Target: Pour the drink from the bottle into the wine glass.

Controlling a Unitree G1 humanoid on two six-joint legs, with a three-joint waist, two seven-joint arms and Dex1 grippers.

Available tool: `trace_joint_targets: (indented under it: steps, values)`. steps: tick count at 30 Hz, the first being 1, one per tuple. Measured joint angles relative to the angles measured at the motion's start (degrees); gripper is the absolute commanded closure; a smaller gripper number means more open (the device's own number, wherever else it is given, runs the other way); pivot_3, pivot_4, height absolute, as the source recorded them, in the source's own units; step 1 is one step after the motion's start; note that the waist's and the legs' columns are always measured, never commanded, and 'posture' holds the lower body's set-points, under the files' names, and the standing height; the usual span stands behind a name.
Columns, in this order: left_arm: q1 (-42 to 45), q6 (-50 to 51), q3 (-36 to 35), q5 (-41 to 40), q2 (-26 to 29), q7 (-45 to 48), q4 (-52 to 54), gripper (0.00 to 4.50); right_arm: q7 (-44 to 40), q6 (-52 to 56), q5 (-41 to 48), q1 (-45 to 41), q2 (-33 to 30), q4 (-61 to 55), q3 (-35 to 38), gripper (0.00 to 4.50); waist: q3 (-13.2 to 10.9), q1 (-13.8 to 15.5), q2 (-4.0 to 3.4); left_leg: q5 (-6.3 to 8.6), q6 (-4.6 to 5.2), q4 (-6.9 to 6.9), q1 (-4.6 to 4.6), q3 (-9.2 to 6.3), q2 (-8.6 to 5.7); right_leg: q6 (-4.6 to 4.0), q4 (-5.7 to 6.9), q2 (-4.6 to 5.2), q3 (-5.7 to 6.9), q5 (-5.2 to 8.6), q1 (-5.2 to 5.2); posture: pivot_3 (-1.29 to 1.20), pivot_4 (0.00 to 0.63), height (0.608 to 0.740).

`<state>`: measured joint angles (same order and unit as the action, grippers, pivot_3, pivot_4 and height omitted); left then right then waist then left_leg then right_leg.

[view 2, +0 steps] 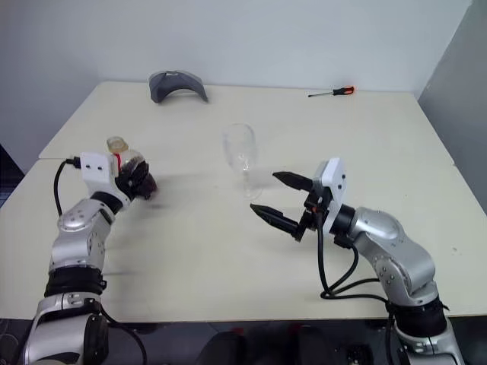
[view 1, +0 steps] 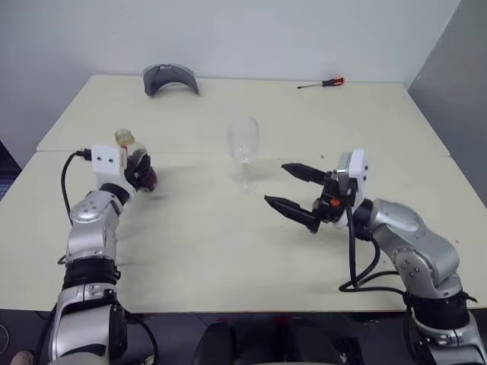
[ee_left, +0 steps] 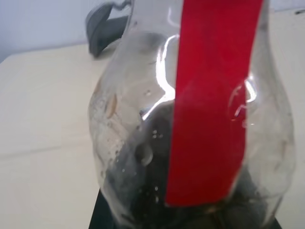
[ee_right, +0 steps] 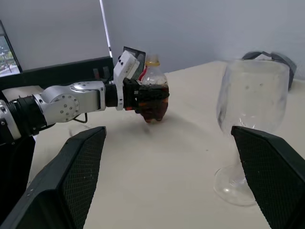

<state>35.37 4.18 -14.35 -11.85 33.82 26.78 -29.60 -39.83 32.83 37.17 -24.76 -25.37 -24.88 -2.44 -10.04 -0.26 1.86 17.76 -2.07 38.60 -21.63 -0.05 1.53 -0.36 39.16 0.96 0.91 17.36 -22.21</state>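
On the left side of the pale cream table, the left gripper is clamping its black fingers around the belly of the small, squat, clear plastic bottle with a yellowish neck and a red tag strip. In the right wrist view the bottle is hanging upright and clear of the tabletop, its neck pointing up, with the dark reddish-brown drink sitting in its lower half. The clear stemmed wine glass is standing upright and apparently empty near the middle of the table, well apart from the bottle and off to the bottle's right. The pour will call for carrying the bottle across toward the glass and tipping its neck over the rim. The right gripper is hovering just right of the glass with its jaws spread wide, gripping nothing; it is the nearer arm to the glass and looks placed to steady the stem.
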Motion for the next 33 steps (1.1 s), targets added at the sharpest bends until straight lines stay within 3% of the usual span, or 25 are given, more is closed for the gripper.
trace_joint_targets:
  steps: [7, 13, 19, 33]
  values:
    - [12.51, -3.92, 8.45, 4.68, 2.39, 9.31, -1.44, 3.55, -1.54, -1.8, -2.62, -11.92, 0.7, 11.92, 0.47, 0.0, 0.0, 0.0, 0.0, -0.04, -0.05, 0.36, -0.37, 0.1, -0.1, 0.04, 0.14, 0.06, -0.09, -0.03, -0.25, 0.0, 0.15, 0.74]
    - [21.76, -8.96, 14.82, 10.21, 2.34, 14.8, -11.97, 3.55, -3.9, -5.46, -7.31, -16.62, 1.39, 20.37, -0.32, 0.0, 0.0, -0.15, 0.0, -0.06, -0.07, 0.56, -1.3, 0.22, -0.1, 0.04, 0.63, 0.05, -0.16, -0.04, -1.36, 0.0, 0.15, 0.74]
    - [31.24, -16.82, 19.02, 15.38, 2.26, 17.65, -21.86, 3.55, -4.0, -7.55, -10.69, -18.8, 3.34, 23.89, -1.26, 0.0, 0.0, -0.43, 0.0, -0.07, -0.07, 0.57, -1.33, 0.29, -0.1, 0.04, 0.7, 0.07, -0.18, -0.04, -1.45, 0.0, 0.15, 0.74]
    - [40.46, -31.23, 25.23, 25.56, 1.46, 17.56, -36.83, 3.55, -0.04, -10.08, -18.06, -24.16, 8.89, 29.39, -2.71, 0.0, 0.0, -1.5, 0.0, -0.08, -0.06, 0.84, -1.39, 0.35, -0.09, 0.04, 0.88, 0.07, -0.22, -0.04, -1.54, 0.0, 0.15, 0.74]
